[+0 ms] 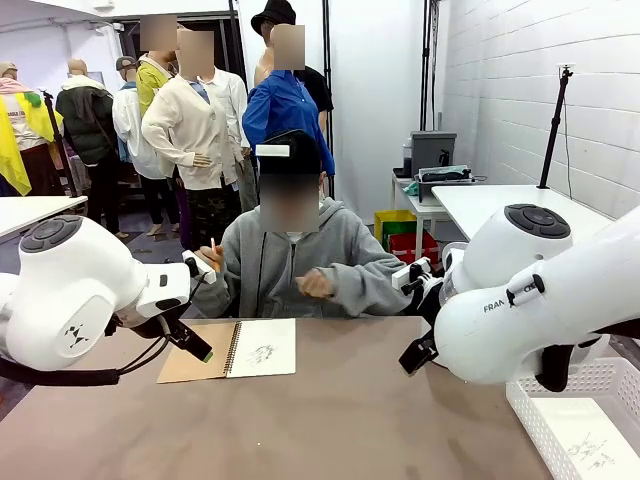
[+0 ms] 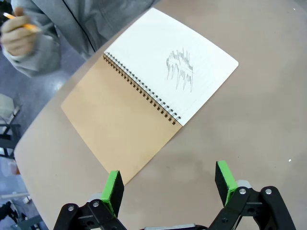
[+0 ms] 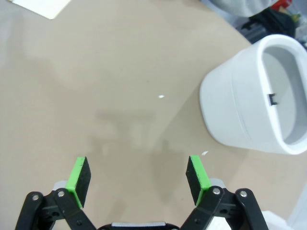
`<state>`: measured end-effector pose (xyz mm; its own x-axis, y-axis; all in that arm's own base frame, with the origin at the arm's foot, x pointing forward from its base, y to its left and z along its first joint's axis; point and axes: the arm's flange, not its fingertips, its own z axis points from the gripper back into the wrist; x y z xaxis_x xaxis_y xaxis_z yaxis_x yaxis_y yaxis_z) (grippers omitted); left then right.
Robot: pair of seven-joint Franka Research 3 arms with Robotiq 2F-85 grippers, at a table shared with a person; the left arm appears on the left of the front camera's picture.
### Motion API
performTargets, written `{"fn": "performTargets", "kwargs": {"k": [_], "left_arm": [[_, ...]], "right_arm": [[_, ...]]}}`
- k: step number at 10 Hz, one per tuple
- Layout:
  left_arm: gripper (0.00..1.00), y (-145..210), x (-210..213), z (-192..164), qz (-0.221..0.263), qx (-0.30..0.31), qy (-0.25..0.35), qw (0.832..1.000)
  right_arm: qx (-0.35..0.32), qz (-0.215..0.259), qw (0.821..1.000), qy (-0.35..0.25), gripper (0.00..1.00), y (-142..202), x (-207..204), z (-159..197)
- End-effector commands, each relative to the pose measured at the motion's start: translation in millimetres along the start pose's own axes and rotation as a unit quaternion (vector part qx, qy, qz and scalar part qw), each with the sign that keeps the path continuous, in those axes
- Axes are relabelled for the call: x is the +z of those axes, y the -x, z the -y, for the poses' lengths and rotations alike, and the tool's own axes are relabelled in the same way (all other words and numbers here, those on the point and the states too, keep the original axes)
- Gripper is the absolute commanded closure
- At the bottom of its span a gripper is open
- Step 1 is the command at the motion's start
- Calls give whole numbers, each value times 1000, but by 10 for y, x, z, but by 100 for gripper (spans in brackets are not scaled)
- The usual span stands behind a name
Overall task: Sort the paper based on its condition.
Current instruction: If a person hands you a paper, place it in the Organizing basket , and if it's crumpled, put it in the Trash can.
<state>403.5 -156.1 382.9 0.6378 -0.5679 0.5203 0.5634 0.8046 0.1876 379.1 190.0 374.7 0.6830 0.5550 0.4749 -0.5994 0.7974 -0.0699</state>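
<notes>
- A loose white paper sheet with a faint grey scribble point(image 1: 590, 448) lies flat in the white plastic lattice basket point(image 1: 535, 415), below the right arm. I take it to be a sheet already sorted, with the basket set within that arm's easy reach.
- A second white page with grey pencil scribble point(image 2: 178, 67) is bound in the open spiral-bound notebook with a brown cardboard cover point(image 2: 115, 120). It lies flat just ahead of the left end effector point(image 2: 168, 187), presumably so that it can be judged once it is torn free.
- The left end effector has its green pads spread wide with nothing between them. It hangs above the brown bench point(image 2: 249, 143) beside the cover's near edge, well placed to take the next sheet.
- The right end effector point(image 3: 139, 177) is likewise spread and empty over bare bench, with a white corner point(image 3: 36, 5), probably of that page, far ahead of it.
- Beyond the notebook from the left end effector, the person's hand point(image 2: 17, 36) holds an orange pencil point(image 2: 19, 21) lifted off the page. The person appears to be the one marking the sheets.
</notes>
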Motion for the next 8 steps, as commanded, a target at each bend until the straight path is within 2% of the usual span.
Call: {"fn": "performTargets", "kwargs": {"k": [1, 5, 8], "left_arm": [[0, -16, 125, 147, 24, -22, -43, 999], [0, 28, 597, 435, 51, -63, -97, 992], [0, 158, 915, 783, 81, -70, -171, 979]], "right_arm": [[-7, -4, 999, -50, 0, 35, 220, 55], [11, 13, 996, -85, 0, -557, 600, 79], [36, 47, 994, -90, 0, -971, 931, 177]]}}
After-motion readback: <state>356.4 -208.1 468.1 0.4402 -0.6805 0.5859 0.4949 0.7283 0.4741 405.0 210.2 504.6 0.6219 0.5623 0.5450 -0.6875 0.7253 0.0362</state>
